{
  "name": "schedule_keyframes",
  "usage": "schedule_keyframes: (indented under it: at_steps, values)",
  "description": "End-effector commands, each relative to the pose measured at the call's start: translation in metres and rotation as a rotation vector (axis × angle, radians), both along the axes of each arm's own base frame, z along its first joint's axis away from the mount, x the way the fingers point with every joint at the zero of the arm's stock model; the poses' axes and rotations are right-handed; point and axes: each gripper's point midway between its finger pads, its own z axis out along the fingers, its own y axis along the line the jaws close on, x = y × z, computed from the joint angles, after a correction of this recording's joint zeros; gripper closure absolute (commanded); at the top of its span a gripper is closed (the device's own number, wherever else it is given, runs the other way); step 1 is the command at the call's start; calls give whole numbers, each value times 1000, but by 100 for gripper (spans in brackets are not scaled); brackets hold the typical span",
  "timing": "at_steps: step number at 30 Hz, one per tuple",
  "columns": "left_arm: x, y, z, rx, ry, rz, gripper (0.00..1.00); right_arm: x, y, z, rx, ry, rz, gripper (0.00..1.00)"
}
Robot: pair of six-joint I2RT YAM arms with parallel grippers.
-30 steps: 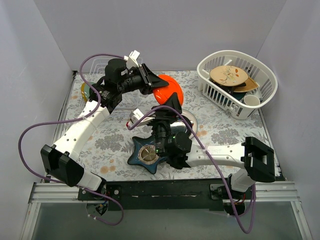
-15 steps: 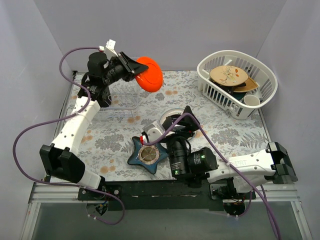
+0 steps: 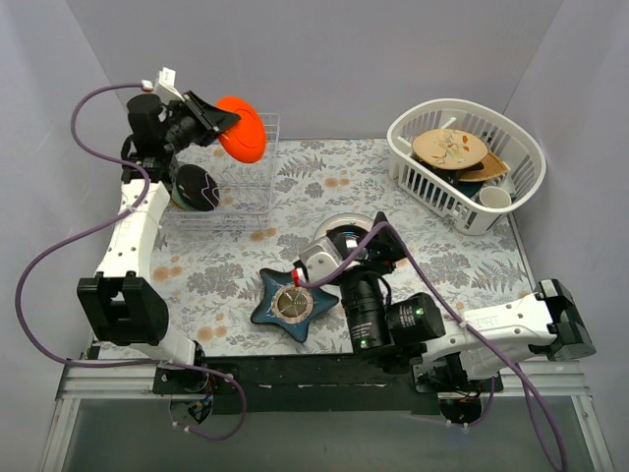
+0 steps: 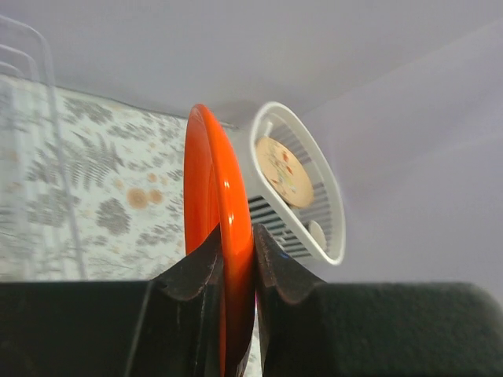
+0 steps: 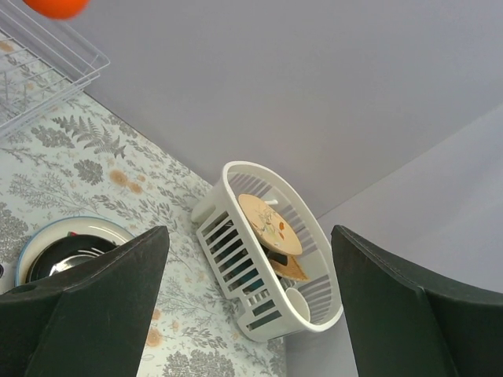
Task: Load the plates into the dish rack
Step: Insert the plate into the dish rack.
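More than one plate looks racked so far: a dark-patterned disc [image 3: 194, 187] with green and yellow plates behind it stands on edge at the left end of the dish rack [image 3: 257, 169], though you can't make out which slot it sits in. Another is in the air. Your left claw [image 4: 236, 236] is clenched on the rim of the orange-red plate [image 4: 214, 169], holding it on edge above the rack, not yet down between the dividers. Your right claw [image 5: 250, 236] is released, jaws wide with nothing in them, hovering over the table [image 3: 442, 258] just beside a pale-rimmed round dish [image 3: 339, 224] lying flat mid-table. I'd guess that's the next pickup, but I can't tell whether it's one plate or a stack. Leave the blue star dish [image 3: 265, 291] and the white basket [image 3: 519, 157] with its contents alone. My read is under half done: lower the orange one into a free slot, then fetch what's left on the table.
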Motion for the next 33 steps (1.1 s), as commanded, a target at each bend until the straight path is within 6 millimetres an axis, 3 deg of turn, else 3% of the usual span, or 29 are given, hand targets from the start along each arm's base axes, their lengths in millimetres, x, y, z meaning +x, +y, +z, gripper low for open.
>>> schedule_keyframes:
  at_steps: [1, 4, 7, 11, 16, 17, 18, 19, 20, 21, 23, 24, 27, 28, 30, 31, 33]
  values:
    - [4, 60, 27, 145, -134, 73, 100, 4, -62, 1, 685, 218, -29, 8]
    - [7, 84, 17, 203, -119, 105, 100, 4, -69, 12, 632, 207, -32, 8]
    - [7, 98, 11, 223, -106, 133, 100, 8, -63, 26, 517, 156, -54, 7]
    - [6, 101, 4, 224, -95, 133, 100, 18, -37, 40, 363, 73, -124, 7]
    - [5, 101, 3, 225, -97, 120, 100, 49, -25, 71, 255, -48, -255, 4]
    - [5, 101, 3, 227, -96, 118, 100, 55, -15, 73, 336, -57, -241, 4]
    - [5, 102, 4, 227, -97, 121, 100, 67, -2, 77, 184, -72, -247, 3]
    - [6, 101, 4, 227, -97, 115, 100, 75, 10, 80, 183, -86, -213, 3]
    - [6, 101, 3, 227, -96, 115, 100, 83, 23, 81, 404, -55, -136, 3]
    - [7, 103, 4, 226, -96, 118, 100, 101, 32, 76, 207, 20, -115, 3]
    - [7, 103, 3, 224, -94, 113, 100, 124, 51, 78, 283, 121, 18, 3]
    - [7, 103, 3, 224, -94, 112, 100, 147, 39, 80, 397, 160, -5, 3]
    - [7, 105, 3, 229, -95, 112, 100, 169, 31, 89, 420, 171, 64, 2]
    - [7, 105, 3, 234, -98, 112, 100, 171, 41, 81, 406, 209, 140, 2]
    - [8, 104, 1, 243, -102, 98, 100, 183, 29, 75, 429, 264, 186, 2]
    - [8, 105, 0, 263, -112, 91, 100, 182, 42, 59, 436, 331, 267, 2]
    - [8, 107, -2, 282, -118, 89, 100, 182, 29, 52, 452, 354, 300, 2]
